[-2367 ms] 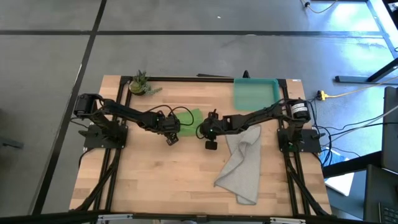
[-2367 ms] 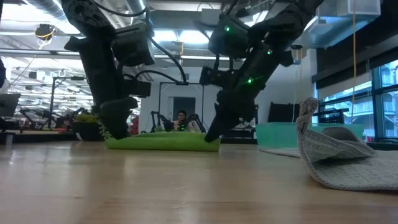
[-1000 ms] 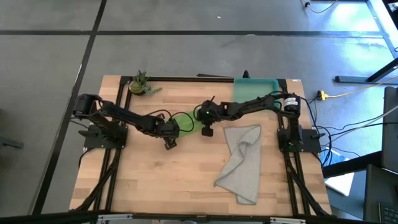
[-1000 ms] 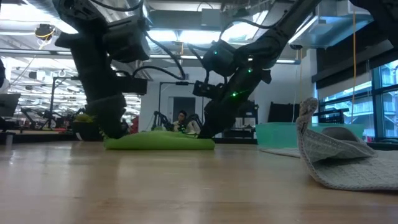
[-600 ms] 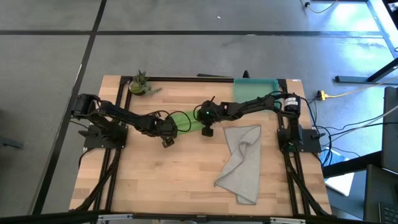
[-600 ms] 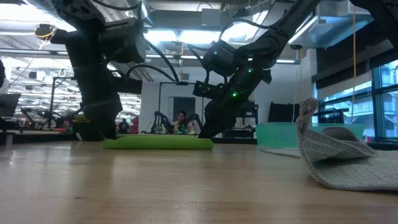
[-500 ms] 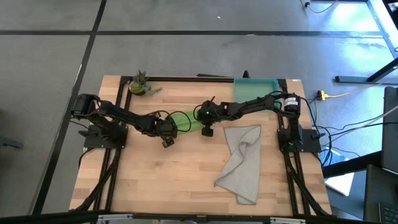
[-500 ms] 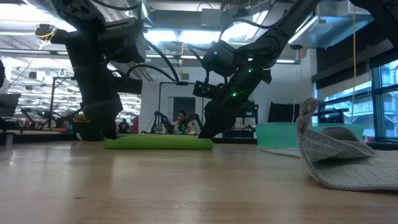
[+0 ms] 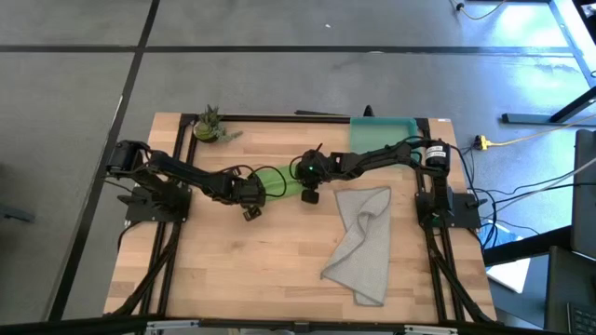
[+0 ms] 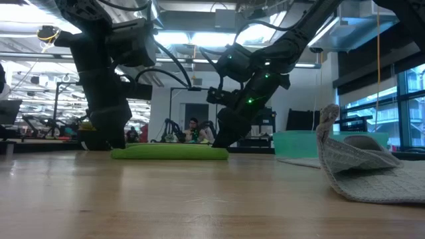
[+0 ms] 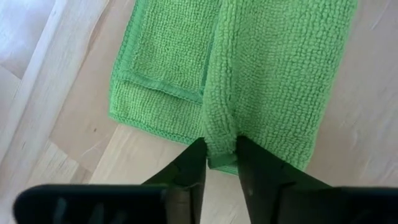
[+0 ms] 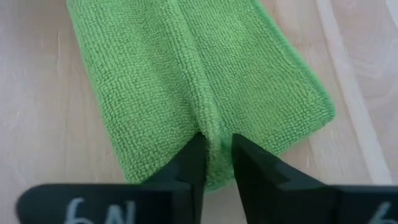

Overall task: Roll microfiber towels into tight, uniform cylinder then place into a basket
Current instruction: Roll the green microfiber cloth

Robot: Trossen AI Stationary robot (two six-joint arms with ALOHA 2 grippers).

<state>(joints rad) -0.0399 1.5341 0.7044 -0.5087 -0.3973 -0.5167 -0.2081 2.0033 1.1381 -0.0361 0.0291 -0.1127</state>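
Note:
The lime green towel (image 9: 277,180) lies on the table's far middle as a long folded strip, flat on the wood (image 10: 169,153). My left gripper (image 9: 260,189) stands at its left end and my right gripper (image 9: 301,180) at its right end, each slightly open around a raised ridge of the cloth. The larger light grey towel (image 9: 363,244) lies crumpled toward the near right, one corner standing up (image 10: 327,119). The teal basket (image 9: 384,128) sits at the far right corner, partly behind my right arm. My left gripper, slightly open, has a raised fold (image 11: 219,134) at the strip's left end edge between its two fingers, slanting down from the table's left. The fold runs along the strip. Several layers show beside it (image 11: 158,87), and the towel stays on the table. My right gripper, slightly open, has a raised fold (image 12: 210,124) at the strip's right end between its two fingers, slanting down from the table's right. The fingers point along the strip. The towel lies on the wood, with a low ridge running away from the fingers.
A small potted plant (image 9: 209,126) stands at the far left corner. The grey towel takes up the near right (image 10: 365,176). Bare wood lies across the near left and middle of the table. A person sits far off in the room behind (image 10: 194,129).
The green towel was humped between the grippers a second ago. It now lies flat as a level strip. My left gripper has tipped a little, with its lower part shifted toward the table's left.

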